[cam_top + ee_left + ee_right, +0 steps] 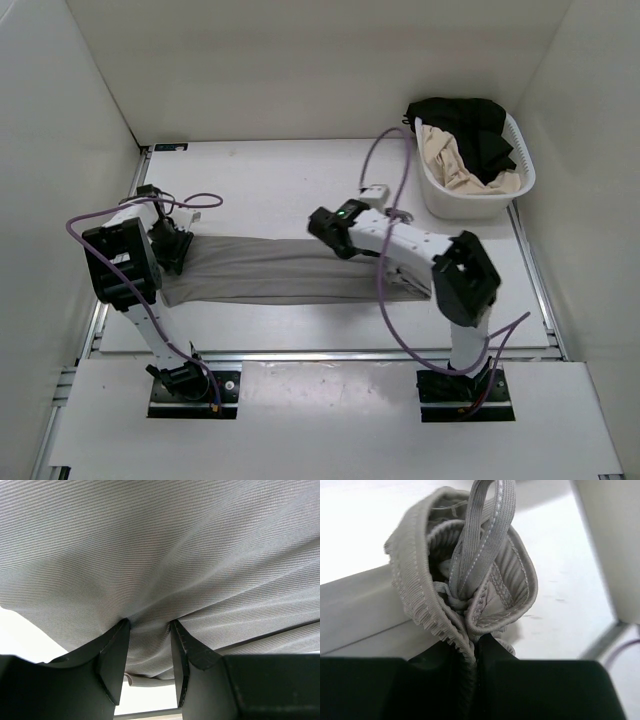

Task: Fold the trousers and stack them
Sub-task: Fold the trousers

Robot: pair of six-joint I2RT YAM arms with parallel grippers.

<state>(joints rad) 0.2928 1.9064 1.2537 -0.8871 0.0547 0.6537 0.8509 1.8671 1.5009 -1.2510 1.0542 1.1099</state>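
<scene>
The grey trousers lie stretched left to right across the white table, between the two arms. My left gripper is at their left end. In the left wrist view, the trousers fill the frame and a bunch of the fabric sits between the jaws of the left gripper, with creases running into it. My right gripper holds the other end above the middle of the table. In the right wrist view, the right gripper is shut on the gathered elastic waistband, and a loop of cord sticks up from it.
A white laundry basket stands at the back right, holding a beige garment and a black garment. White walls close in the table on three sides. Purple cables loop off both arms.
</scene>
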